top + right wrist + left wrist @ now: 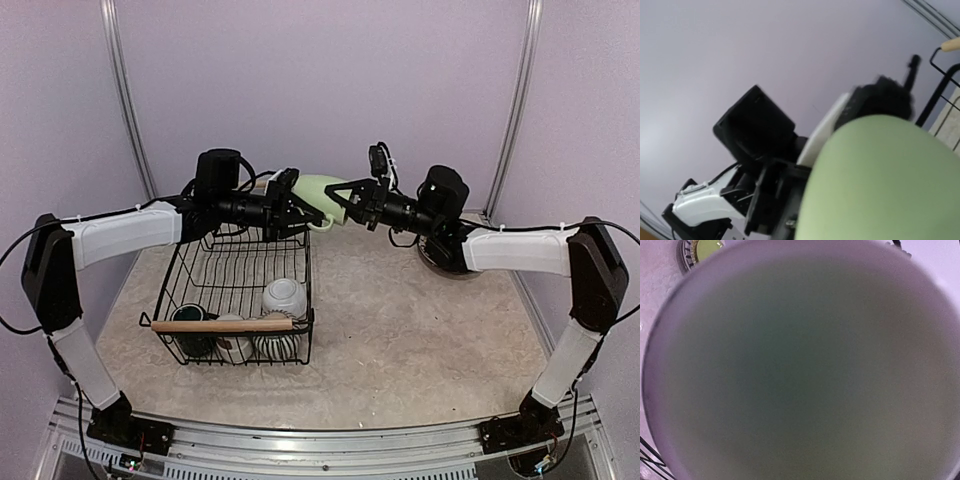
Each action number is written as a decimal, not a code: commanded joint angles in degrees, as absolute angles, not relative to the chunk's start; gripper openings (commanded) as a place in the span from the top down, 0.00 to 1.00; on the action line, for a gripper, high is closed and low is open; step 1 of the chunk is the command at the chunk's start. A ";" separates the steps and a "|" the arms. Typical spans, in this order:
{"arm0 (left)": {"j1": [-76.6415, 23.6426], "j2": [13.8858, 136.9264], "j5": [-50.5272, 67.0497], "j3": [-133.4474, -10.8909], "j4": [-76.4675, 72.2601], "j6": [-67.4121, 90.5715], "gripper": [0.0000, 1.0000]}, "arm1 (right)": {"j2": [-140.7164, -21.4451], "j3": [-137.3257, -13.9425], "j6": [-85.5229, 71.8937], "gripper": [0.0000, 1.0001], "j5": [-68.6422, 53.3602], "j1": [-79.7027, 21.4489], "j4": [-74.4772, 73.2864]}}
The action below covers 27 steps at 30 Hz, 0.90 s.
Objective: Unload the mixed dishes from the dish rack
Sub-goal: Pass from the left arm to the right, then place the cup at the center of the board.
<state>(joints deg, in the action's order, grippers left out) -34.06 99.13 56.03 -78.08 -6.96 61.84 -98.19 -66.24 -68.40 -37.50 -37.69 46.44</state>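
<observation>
Nearest you, the dish rack (240, 275) sits on the table with the dark teal mug (192, 322), striped mug (272, 340) and white bowl (284, 296) bunched at its near end. Over its far right corner the pale green mug (315, 192) is up in the air. Your left gripper (290, 205) is opening at the rim, and your right gripper (340, 200) is pinched tight on the opposite side.

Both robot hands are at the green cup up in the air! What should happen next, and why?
Probably the left gripper should keep opening and let go. The pale green mug hangs between both arms above the far edge of the dish rack, and the right gripper looks shut on its other side, so it can likely carry the mug away alone.
</observation>
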 commanded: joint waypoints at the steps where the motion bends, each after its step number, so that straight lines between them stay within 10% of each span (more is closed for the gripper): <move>1: -33.22 97.44 53.48 -78.57 -5.92 56.53 0.71 | -94.60 -64.53 -66.48 1.00 -33.66 -35.94 44.47; 11: -29.74 91.31 46.87 -78.47 6.28 45.95 0.31 | -82.26 -60.28 -52.11 1.00 -28.36 -30.13 23.08; 27: -25.31 87.80 38.23 -81.44 19.30 35.71 0.14 | -69.33 -59.89 -30.72 1.00 7.15 -19.36 -31.68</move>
<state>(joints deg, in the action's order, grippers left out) -25.61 89.25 41.28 -79.18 15.05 39.77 -69.93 -59.81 -36.03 -2.44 -22.70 -20.56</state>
